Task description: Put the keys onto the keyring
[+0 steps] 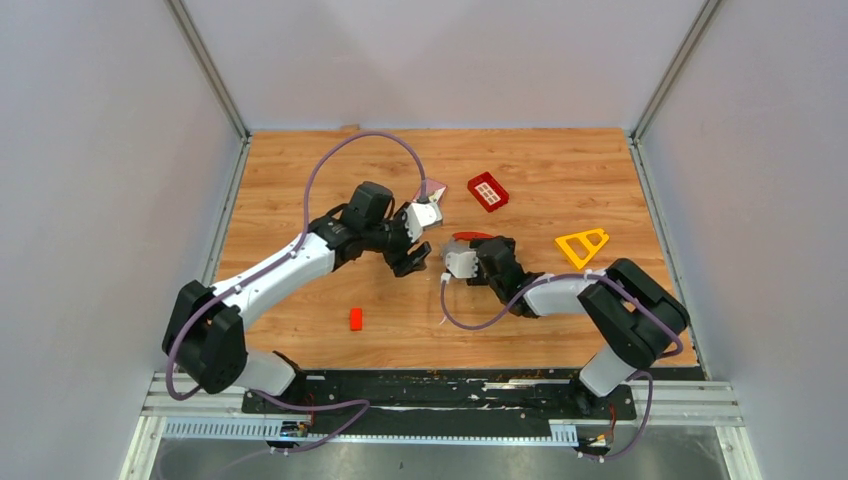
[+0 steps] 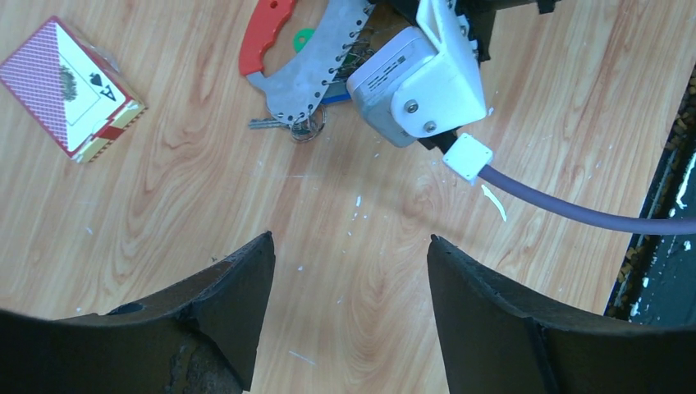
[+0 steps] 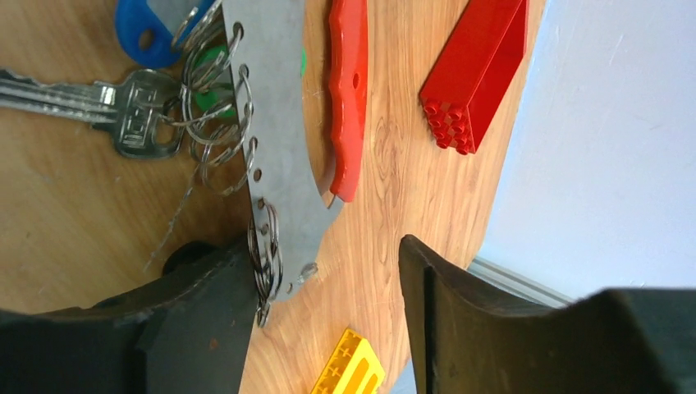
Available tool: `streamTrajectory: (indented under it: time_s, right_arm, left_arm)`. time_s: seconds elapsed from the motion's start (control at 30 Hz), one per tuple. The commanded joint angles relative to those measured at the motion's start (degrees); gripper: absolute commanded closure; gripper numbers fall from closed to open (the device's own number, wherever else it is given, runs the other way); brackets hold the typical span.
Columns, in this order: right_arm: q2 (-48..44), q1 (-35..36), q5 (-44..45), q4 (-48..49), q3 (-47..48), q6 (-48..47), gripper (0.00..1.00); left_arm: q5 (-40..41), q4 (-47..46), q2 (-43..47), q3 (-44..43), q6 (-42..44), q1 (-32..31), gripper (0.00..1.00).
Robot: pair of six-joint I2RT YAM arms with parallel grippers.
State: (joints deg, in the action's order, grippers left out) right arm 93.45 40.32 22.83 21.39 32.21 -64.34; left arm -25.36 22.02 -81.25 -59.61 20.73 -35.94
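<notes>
Since each wrist view shows a wide gap, both are released: left fingers (image 2: 234,295) spread over bare tabletop (image 2: 361,213), nothing between them. Ahead of them, off toward the left-hand finger, the keyring (image 2: 316,61) lies flat: grey perforated plate with a red grip (image 2: 264,33) on its far curve. At the plate's edge nearest the fingertips the keys (image 2: 275,123) bunch on split rings: one plain silver key, plus a green head and a blue head partly under the plate. Just past the keyring, ahead of the right-hand finger, sits the right arm's white camera housing (image 2: 418,74) with a purple cable (image 2: 574,209) trailing off. Well out beyond the left-hand finger: playing-card box (image 2: 70,86), ace of spades up. The right fingers (image 3: 205,312) are spread too, clamping nothing; the plate's pointed end reaches into their gap, its last rings touching one finger's inner edge, the other finger apart from it. Beyond those fingertips: red building brick (image 3: 476,74). Low in the same gap: yellow triangle frame (image 3: 349,373). Far behind both sets, toward the arm bases: small red block (image 1: 355,319).
</notes>
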Motion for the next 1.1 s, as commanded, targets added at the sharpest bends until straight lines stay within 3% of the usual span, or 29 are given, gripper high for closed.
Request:
streamTrajectory:
  time_s: [0.0, 0.07, 0.23, 0.3, 0.7, 0.9, 1.07]
  right_arm:
    - [-5.9, -0.1, -3.0, -8.6, 3.1, 5.2, 0.34]
    - [-8.5, -0.1, -4.8, -12.8, 4.2, 6.9, 0.25]
    - [-14.0, -0.1, -8.9, -23.1, 6.2, 10.1, 0.09]
    - [-15.8, -0.1, -9.6, -25.8, 6.8, 11.2, 0.01]
    - [-25.3, -3.3, -16.8, -35.6, 12.1, 21.0, 0.00]
    - [-29.0, -6.6, -19.7, -40.3, 18.8, 32.4, 0.00]
    - [-30.6, -11.0, -21.3, -38.6, 19.0, 40.8, 0.00]
  left_arm:
    - [1.6, 0.3, 3.4, 0.3, 1.4, 0.3, 0.24]
    - [2.4, 0.2, 4.3, 0.3, 1.1, 0.6, 0.21]
    - [6.1, -1.1, 7.5, 0.6, 0.1, 1.8, 0.02]
    - [7.8, -1.9, 8.7, 0.8, -0.5, 2.6, 0.00]
    - [16.6, -5.3, 16.1, 2.0, -5.2, 9.1, 0.00]
    - [21.0, -13.6, 22.4, 7.4, -8.3, 14.2, 0.00]
    - [23.5, -21.6, 28.2, 12.8, -12.1, 18.4, 0.00]
